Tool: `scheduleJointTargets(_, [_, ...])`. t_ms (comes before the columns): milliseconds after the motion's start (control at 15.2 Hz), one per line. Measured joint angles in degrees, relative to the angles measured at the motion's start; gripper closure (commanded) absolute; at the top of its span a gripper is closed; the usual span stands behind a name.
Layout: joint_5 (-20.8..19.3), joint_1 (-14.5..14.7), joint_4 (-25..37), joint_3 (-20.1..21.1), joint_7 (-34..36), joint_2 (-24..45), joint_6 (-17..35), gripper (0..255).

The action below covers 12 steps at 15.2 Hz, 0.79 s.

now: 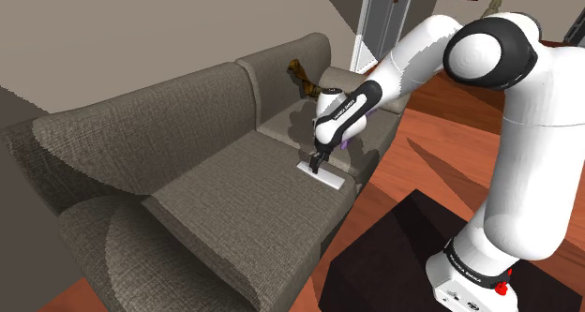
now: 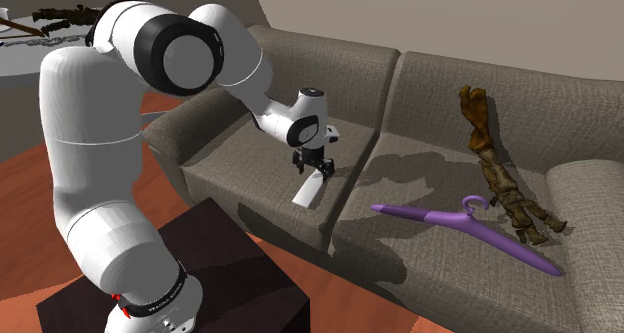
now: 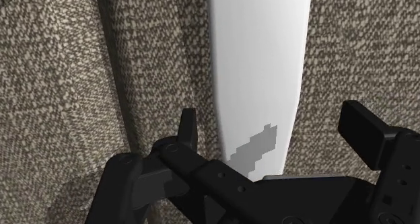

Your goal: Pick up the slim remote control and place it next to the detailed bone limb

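The slim white flat remote control [image 2: 308, 189] lies on a seat cushion of the grey-brown woven fabric sofa [image 2: 430, 81], close to the cushion's front edge and near the seam with the neighbouring cushion. The all-black two-finger hand [image 2: 312, 166] points down directly over it. In the wrist view the hand [image 3: 272, 125] is open: its two fingers [image 3: 188, 125] stand apart on either side of the remote control [image 3: 259, 54], with a strip of sofa [image 3: 67, 68] fabric showing between each finger and the remote's edge, so nothing is clasped. A blocky grey patch sits on the remote's white face near the hand. The knobbly brown bone limb [image 2: 500, 171] rests on the other cushion, running from the backrest down onto the seat, well apart from the remote. A purple clothes hanger [image 2: 465, 221] lies on that same seat, just beside the bone's lower end. In the shoulder view the hand [image 1: 317, 160] is low over the remote control [image 1: 323, 174], and the bone limb [image 1: 302, 76] lies farther along the sofa [image 1: 187, 123].
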Motion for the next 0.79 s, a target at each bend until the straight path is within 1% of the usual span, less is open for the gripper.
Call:
scheduleJointTargets(396, [0.24,-0.24,0.94,0.23,-0.41,4.92,4.02,0])
scheduleJointTargets(792, [0.27,-0.23,1.49,0.27,-0.39,6.10,4.68,0])
